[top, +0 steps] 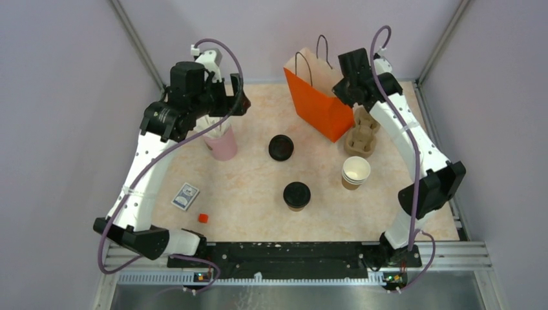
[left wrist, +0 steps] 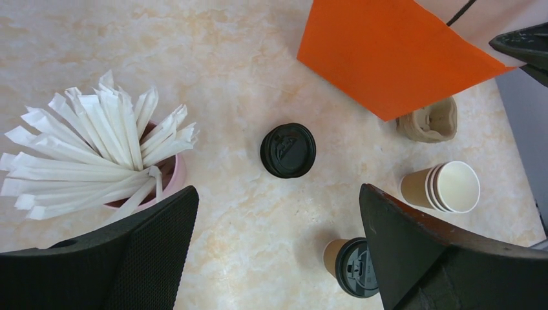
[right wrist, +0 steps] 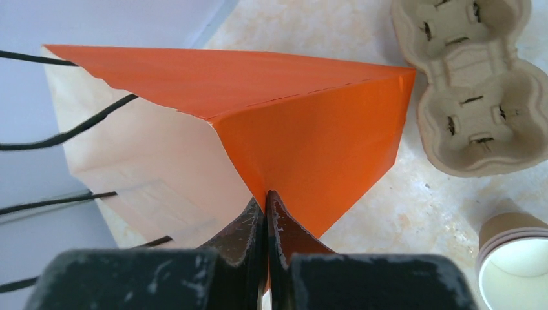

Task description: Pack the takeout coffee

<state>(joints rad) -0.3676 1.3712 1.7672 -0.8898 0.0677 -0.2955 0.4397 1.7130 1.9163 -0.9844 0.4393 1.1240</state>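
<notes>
Right gripper (right wrist: pixel 265 201) pinched tight on bag (right wrist: pixel 316 139) rim. Left gripper (left wrist: pixel 278 194) jaws wide apart, empty, above table (left wrist: pixel 245 58). Coffee (left wrist: pixel 353 266) upright, lidded, front centre, well apart from right gripper.

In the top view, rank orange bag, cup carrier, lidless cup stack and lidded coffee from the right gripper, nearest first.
1. orange bag: held by right gripper
2. cup carrier: beside it
3. lidless cup stack: right side
4. lidded coffee: front centre

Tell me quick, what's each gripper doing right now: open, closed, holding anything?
Left gripper: open, holding nothing.
Right gripper: closed on the edge of the orange bag.
</notes>
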